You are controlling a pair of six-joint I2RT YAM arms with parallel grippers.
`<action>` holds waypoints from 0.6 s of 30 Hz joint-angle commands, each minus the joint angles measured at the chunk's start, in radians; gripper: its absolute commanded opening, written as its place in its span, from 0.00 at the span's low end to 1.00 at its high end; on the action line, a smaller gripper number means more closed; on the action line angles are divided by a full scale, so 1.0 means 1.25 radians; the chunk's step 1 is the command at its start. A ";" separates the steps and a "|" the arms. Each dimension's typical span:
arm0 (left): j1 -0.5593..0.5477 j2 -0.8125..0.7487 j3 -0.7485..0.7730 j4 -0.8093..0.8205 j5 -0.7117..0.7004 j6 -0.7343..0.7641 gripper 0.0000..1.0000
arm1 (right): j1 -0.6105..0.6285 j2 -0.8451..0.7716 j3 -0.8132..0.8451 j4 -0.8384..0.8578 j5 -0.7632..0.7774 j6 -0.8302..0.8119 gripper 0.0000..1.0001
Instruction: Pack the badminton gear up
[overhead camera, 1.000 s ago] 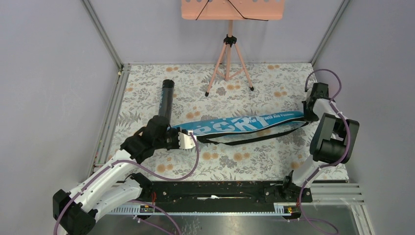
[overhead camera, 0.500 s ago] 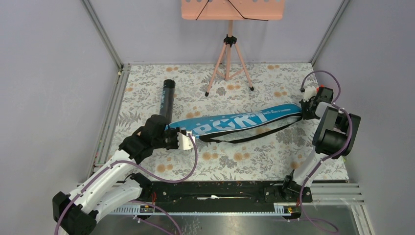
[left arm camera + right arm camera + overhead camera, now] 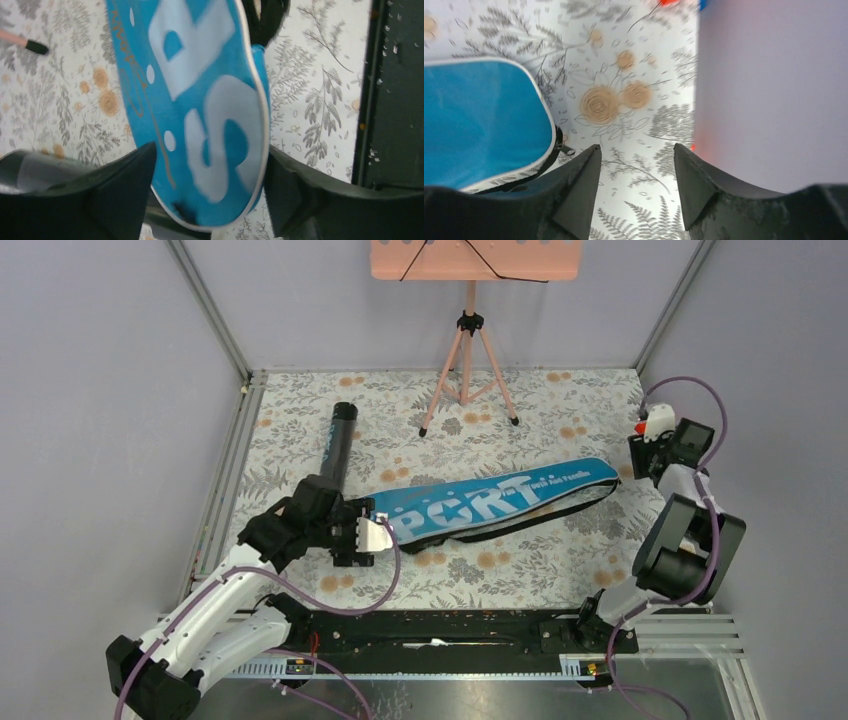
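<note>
The blue bag [image 3: 500,495] lettered SPORT is slantwise over the floral table, its black strap [image 3: 520,525] trailing along its near side. My left gripper [image 3: 370,535] stands open at the bag's lower left end. In the left wrist view that rounded end [image 3: 200,100] lies between the spread fingers [image 3: 125,190]. My right gripper [image 3: 641,456] is open just beyond the bag's upper right end, with only tablecloth between its fingers. In the right wrist view the bag's end [image 3: 479,120] sits to the left of the gripper [image 3: 636,150]. A black tube [image 3: 338,440] lies behind the left arm.
A pink tripod stand [image 3: 468,350] is at the back centre; one of its feet [image 3: 30,45] shows in the left wrist view. The grey side wall [image 3: 774,90] is close to the right gripper. A black rail [image 3: 430,625] runs along the near edge.
Both grippers have opened and let go of the bag's ends. The bag is dropping onto the table. The right gripper has drawn up and away from the bag.
</note>
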 commanded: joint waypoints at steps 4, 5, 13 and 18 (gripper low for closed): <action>-0.007 -0.038 0.059 -0.089 0.105 0.012 0.99 | -0.006 -0.184 -0.036 0.052 -0.151 0.052 0.76; -0.011 -0.043 0.067 -0.092 0.119 0.007 0.99 | -0.006 -0.205 -0.042 0.062 -0.165 0.084 0.80; -0.015 0.039 0.170 0.254 0.160 -0.426 0.99 | -0.006 -0.344 -0.024 0.099 -0.132 0.568 0.99; -0.015 0.226 0.345 0.566 -0.291 -0.876 0.99 | -0.005 -0.434 -0.080 0.013 -0.061 0.718 1.00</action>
